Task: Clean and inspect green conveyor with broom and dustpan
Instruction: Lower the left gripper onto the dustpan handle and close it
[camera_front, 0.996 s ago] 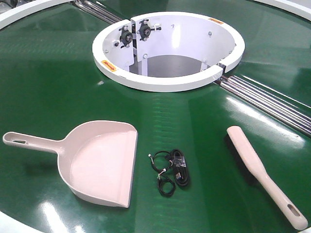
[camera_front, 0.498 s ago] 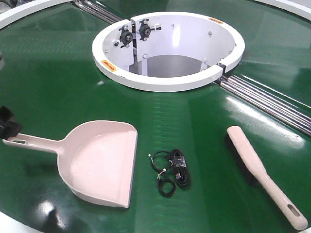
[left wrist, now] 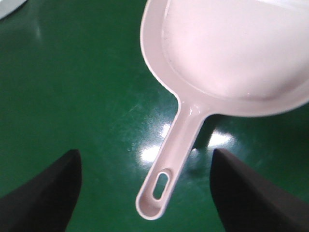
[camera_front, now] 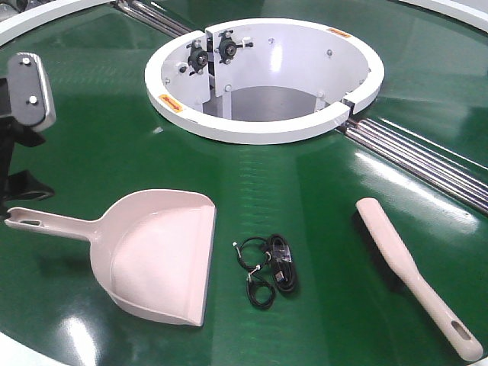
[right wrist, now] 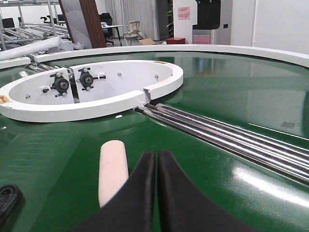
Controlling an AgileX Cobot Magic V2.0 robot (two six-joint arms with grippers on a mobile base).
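You had the glossy dark green conveyor (camera_front: 91,145) curving under everything, its smooth belt throwing hard reflections. Within the last second the left arm (camera_front: 27,91) came in over its left edge; nothing lying on the belt shifted. Treat this as the approach to the first pickup, with sweeping not yet begun. The white ring (camera_front: 259,131) and the polished steel rollers (camera_front: 427,164) lay beyond. The dustpan (camera_front: 156,255), a wide, smooth, pale pinkish plastic scoop with raised sides, lay front left, its slotted handle pointing left. The broom (camera_front: 404,267), narrow and dark-bristled, lay front right, well apart. A small coil of black cable (camera_front: 267,267) lay between them. The left claw (left wrist: 145,159) hung spread wide, one finger on either side of the handle, not touching it. The right claw (right wrist: 156,159) was pressed together on nothing, held well back from and above the broom.
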